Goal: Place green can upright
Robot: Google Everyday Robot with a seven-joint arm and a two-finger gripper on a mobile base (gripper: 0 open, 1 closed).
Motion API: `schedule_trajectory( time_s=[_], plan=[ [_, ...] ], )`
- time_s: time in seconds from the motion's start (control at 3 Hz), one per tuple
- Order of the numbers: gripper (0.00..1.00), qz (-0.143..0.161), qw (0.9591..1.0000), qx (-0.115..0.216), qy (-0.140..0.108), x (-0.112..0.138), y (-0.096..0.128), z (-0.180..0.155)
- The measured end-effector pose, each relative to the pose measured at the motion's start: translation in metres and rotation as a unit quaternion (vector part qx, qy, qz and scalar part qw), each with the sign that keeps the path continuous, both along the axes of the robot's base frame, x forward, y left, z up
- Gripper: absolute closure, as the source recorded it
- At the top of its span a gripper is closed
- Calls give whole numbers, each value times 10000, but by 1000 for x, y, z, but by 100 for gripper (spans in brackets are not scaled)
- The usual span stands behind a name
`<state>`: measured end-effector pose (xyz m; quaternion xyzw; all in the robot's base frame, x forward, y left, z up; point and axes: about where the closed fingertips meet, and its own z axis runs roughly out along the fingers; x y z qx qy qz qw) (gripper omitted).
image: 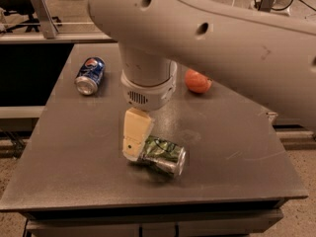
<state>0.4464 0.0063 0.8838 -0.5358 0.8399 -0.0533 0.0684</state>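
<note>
Grey worktop [74,147] bears the green can [165,154] lying flat, stretching rightward from the tool [136,139]; grip cannot be told.

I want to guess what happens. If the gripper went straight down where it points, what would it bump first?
Probably the green can, lying on its side on the table. The gripper points down at one end of it. Depth is unclear, so it might touch the table instead.
</note>
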Motion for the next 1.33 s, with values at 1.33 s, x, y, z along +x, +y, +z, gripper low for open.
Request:
schedule_trajectory(
  time_s=[1.33],
  plan=[
    [0,-107,9994,327,7,-21,17,-43]
  ],
)
